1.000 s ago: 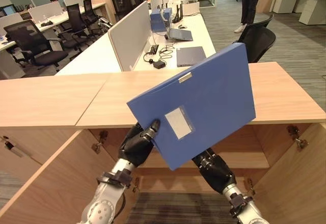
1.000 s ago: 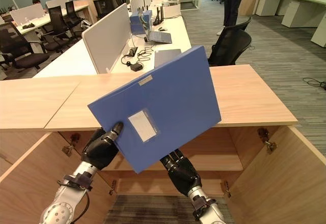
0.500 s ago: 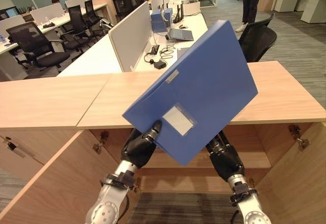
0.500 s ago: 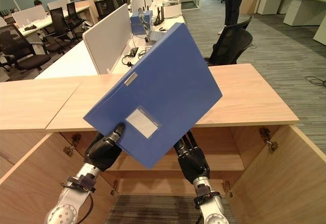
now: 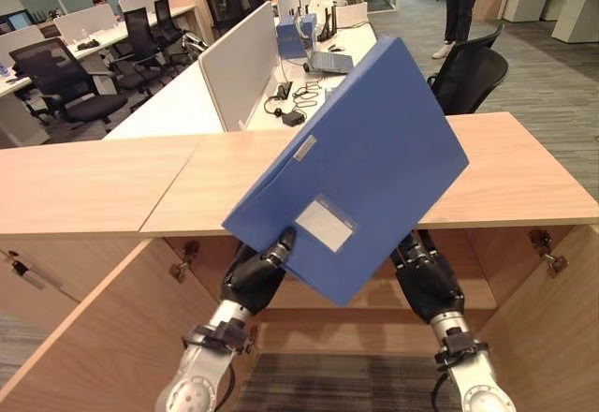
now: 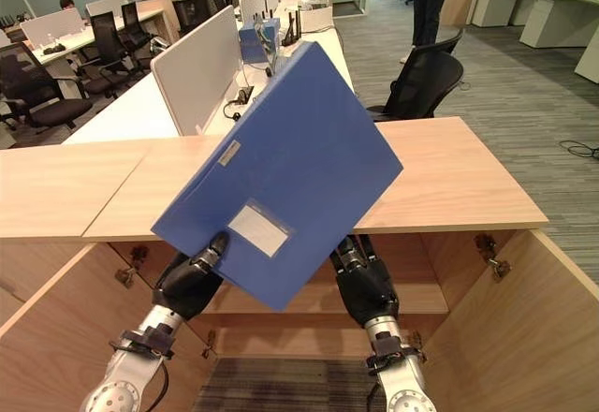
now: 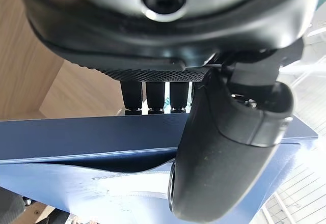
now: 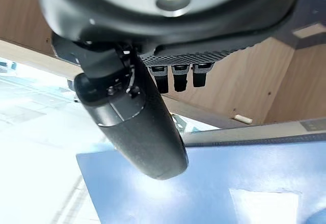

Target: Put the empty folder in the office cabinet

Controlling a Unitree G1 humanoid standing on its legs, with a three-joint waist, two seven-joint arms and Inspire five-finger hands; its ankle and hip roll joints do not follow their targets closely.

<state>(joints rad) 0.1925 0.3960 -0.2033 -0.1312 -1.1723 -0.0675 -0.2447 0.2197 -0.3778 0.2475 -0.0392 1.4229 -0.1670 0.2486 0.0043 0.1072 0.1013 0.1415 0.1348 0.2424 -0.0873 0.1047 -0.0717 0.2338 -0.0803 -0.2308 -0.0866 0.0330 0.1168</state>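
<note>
Light: the office is lit evenly from overhead, pretty bright.
Cabinet [image 5: 487, 276]: the inside is left in shade.
Folder [image 5: 374, 150]: a soft sheen is picked up.
Right wrist view: the background is washed out white.

You were in a bright open-plan office: long white desks [image 5: 187, 103] with grey dividers [image 5: 239, 61], black chairs [image 5: 468, 75], grey striped carpet [image 5: 552, 94], and someone standing [image 5: 461, 5] far back.
</note>
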